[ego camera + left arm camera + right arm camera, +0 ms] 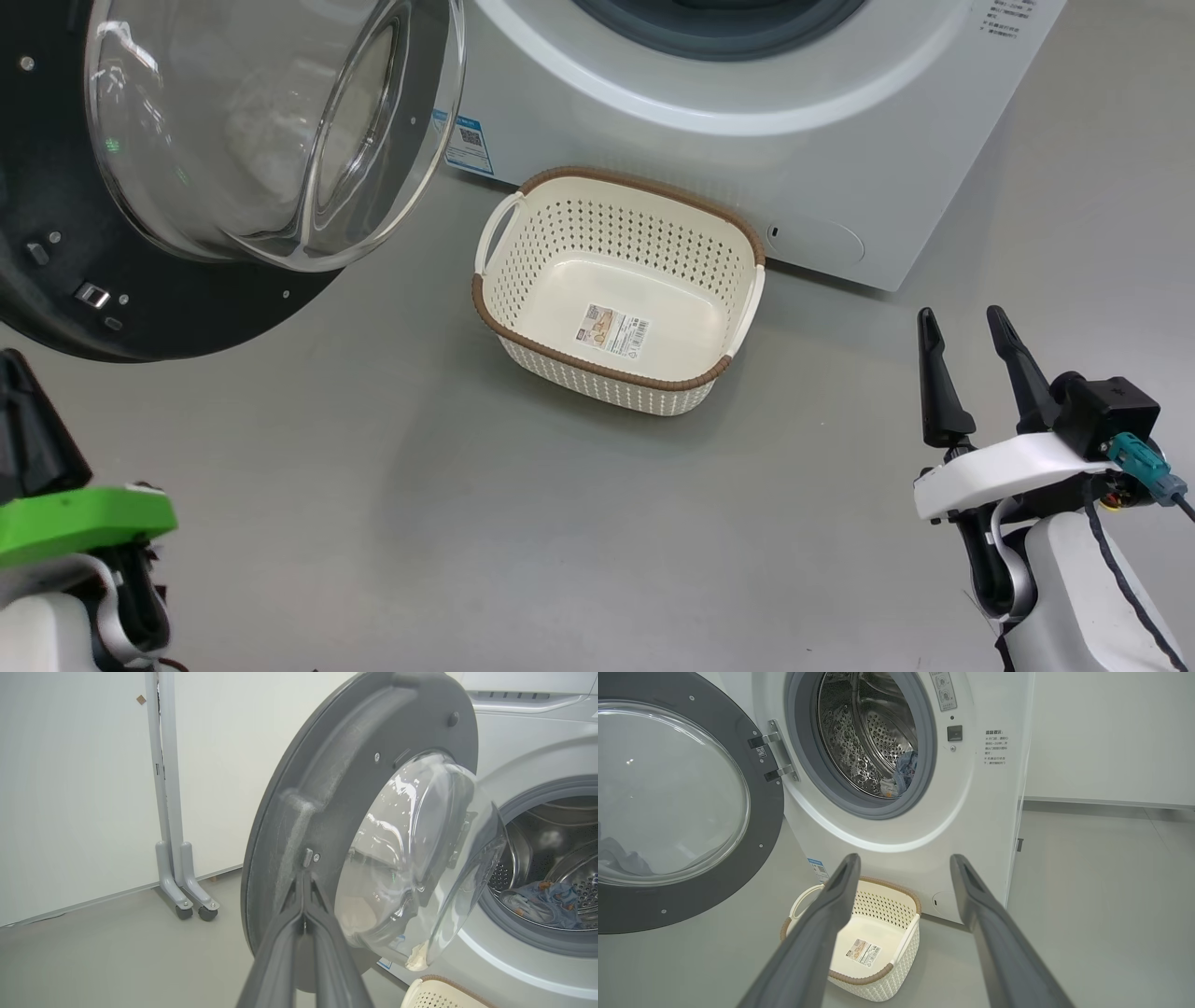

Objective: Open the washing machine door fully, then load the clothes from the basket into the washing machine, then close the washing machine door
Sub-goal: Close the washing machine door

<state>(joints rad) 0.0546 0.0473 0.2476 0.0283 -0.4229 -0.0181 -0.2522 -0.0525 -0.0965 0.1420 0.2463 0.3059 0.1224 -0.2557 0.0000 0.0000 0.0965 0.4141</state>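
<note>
— So, your left gripper (304,877)?
— Pinched shut on nothing, its tips close to the inner rim of the open door (299,788); whether they touch, you can't tell.
— Your right gripper (960,317)?
— Spread wide, holding nothing, near the basket (607,233), to its right. Clothes (900,772) lie in the drum (859,732).

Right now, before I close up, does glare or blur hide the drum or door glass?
Head view: evenly lit, sharp; reflections streak the washing machine door glass, and the opening is cropped at the top. Left wrist view: white glare patches on the dome, yet the clothes read clearly. Right wrist view: wide-angle bending, drum sharp, highlights on its metal.
</note>
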